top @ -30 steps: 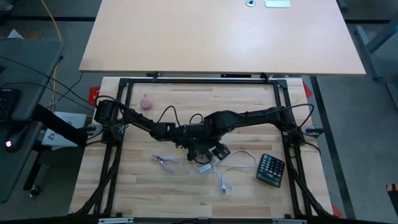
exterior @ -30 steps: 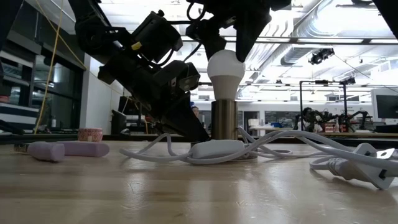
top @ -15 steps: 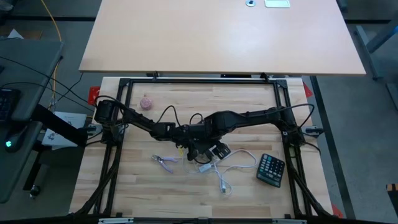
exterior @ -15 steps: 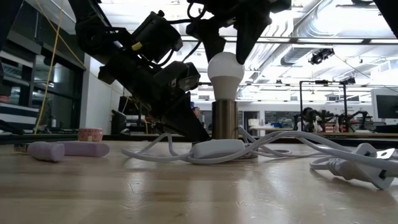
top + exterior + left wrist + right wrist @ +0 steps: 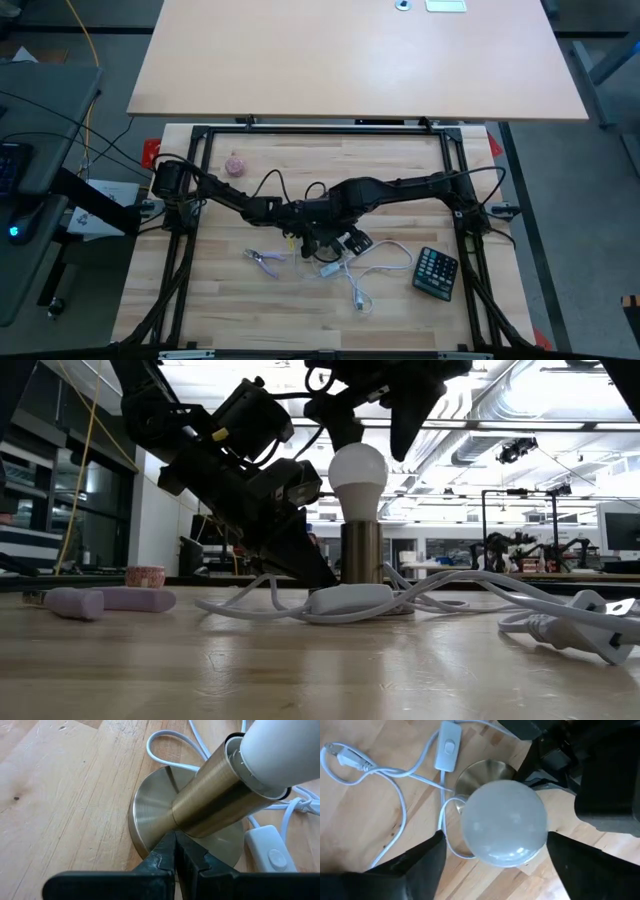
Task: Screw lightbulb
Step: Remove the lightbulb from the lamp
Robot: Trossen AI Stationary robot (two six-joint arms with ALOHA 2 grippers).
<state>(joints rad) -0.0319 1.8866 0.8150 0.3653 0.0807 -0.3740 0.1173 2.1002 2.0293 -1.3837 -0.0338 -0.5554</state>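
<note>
The white lightbulb (image 5: pixel 358 470) stands upright in the brass socket tube (image 5: pixel 361 550), which rises from a round brass disc base (image 5: pixel 150 815) on the table. The bulb's globe also shows in the right wrist view (image 5: pixel 502 822). My right gripper (image 5: pixel 378 445) is above the bulb, pointing down and open, with one finger on either side of the globe and a gap to it. My left gripper (image 5: pixel 175 845) is shut, low at the foot of the tube, slanting down from the table's left. My left gripper has its shut fingertips (image 5: pixel 172 851) on the disc base's top (image 5: pixel 155 837), right at the foot of the brass tube. The fingers slant down from the table's left. The base lies flat on the table.
The lamp's white cord, with its switch (image 5: pixel 350 600) and plug (image 5: pixel 575 630), lies looped around the base toward the near right. A calculator (image 5: pixel 437 272) lies at the right, pink-handled pliers (image 5: pixel 265 258) at the left, and a small pink flat-topped round thing at the far left.
My right gripper has opened: its fingers, which were closed on the bulb's globe, have spread apart and let go of it. The bulb stays upright in the socket.
</note>
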